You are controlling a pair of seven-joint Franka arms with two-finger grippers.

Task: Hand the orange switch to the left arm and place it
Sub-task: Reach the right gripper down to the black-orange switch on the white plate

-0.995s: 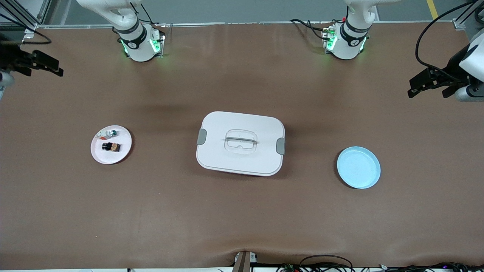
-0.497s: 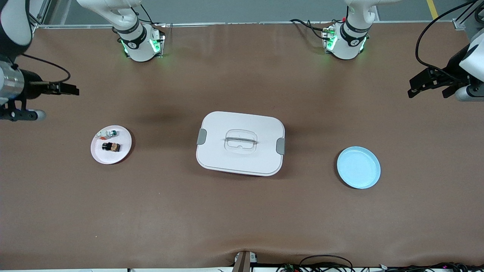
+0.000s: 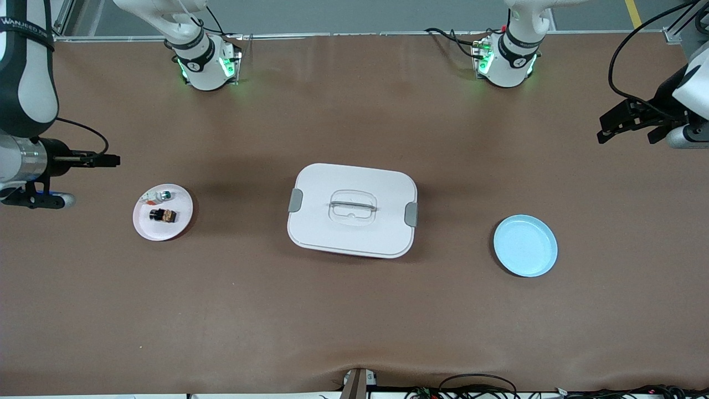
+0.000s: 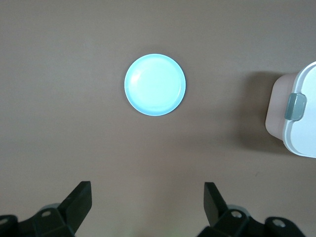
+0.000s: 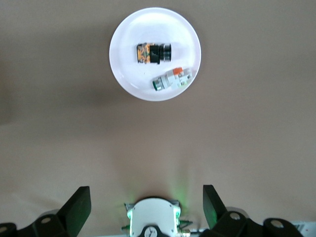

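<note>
- Right gripper point(image 3: 113, 160), jaws spread wide and holding nothing, hangs over the tabletop at the right arm's end, close to the white plate point(image 3: 163, 213); it is the nearer gripper to the part and is judged the one to pick it.
- Left gripper point(image 3: 606, 128), jaws likewise wide and empty, waits over the tabletop's edge at the left arm's end, near the blue plate point(image 3: 525, 246).
- Box point(image 3: 352, 209) stands at the tabletop's centre, between the two plates, directly on the straight path.
- Orange switch point(image 3: 163, 215) lies on the white plate, long axis running along the table's length; a white piece with green tip point(image 3: 162, 195) lies beside it.
- Legible writing: "WANJEED" on the right arm's link; the rest is unreadable.
</note>
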